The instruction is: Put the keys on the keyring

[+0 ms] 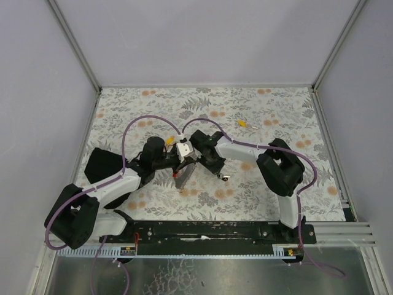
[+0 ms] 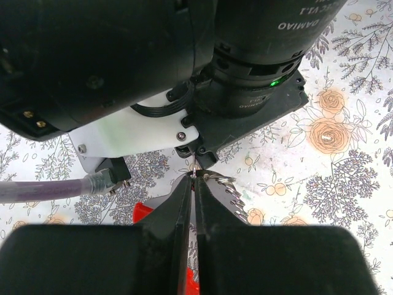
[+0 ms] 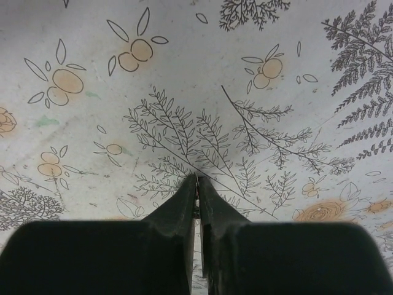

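Note:
Both grippers are at the middle of the table, their tips apart. My left gripper (image 1: 180, 165) (image 2: 194, 179) is shut on the keyring, whose red loop (image 2: 142, 212) shows beside and under the fingers. Its grey fan-shaped piece (image 1: 184, 176) hangs below. A silver ring with a toothed edge (image 2: 233, 193) sticks out to the right of the jaws. My right gripper (image 1: 189, 160) (image 2: 195, 161) (image 3: 196, 178) points down at the cloth beside the left jaws. Its tips pinch a thin silver sliver, apparently a key's blade. The key's head is hidden.
A yellow-headed key (image 1: 241, 123) lies at the back right on the floral cloth (image 1: 276, 184). A small metal item (image 1: 225, 178) lies by the right forearm. Purple cables loop over both arms. Walls stand on three sides.

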Robot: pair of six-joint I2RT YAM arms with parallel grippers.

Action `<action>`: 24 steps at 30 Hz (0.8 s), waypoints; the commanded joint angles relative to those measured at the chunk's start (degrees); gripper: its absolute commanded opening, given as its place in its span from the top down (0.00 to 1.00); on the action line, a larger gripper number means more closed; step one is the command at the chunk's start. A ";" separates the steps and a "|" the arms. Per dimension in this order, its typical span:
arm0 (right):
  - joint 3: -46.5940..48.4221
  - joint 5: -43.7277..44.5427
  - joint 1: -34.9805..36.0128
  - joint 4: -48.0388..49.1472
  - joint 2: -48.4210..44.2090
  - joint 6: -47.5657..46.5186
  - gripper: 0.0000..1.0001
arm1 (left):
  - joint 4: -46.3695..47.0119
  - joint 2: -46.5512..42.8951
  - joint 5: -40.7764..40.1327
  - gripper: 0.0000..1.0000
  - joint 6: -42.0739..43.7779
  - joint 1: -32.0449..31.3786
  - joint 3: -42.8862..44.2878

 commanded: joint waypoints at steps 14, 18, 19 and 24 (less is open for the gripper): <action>-17.04 -1.72 -0.05 22.92 -21.21 -0.15 0.69 | 4.08 -1.03 0.38 1.00 -0.53 0.03 -0.18; -25.49 -3.04 -0.07 31.04 -25.77 0.77 0.69 | 4.31 -0.92 0.47 1.00 -0.55 0.00 -0.17; -27.34 -3.13 -0.03 33.19 -26.73 1.03 0.69 | 4.28 -0.93 0.48 1.00 -0.55 0.04 -0.15; -36.00 -3.44 -0.03 42.57 -29.80 2.68 0.68 | 4.39 -0.72 0.61 1.00 -0.62 0.05 -0.13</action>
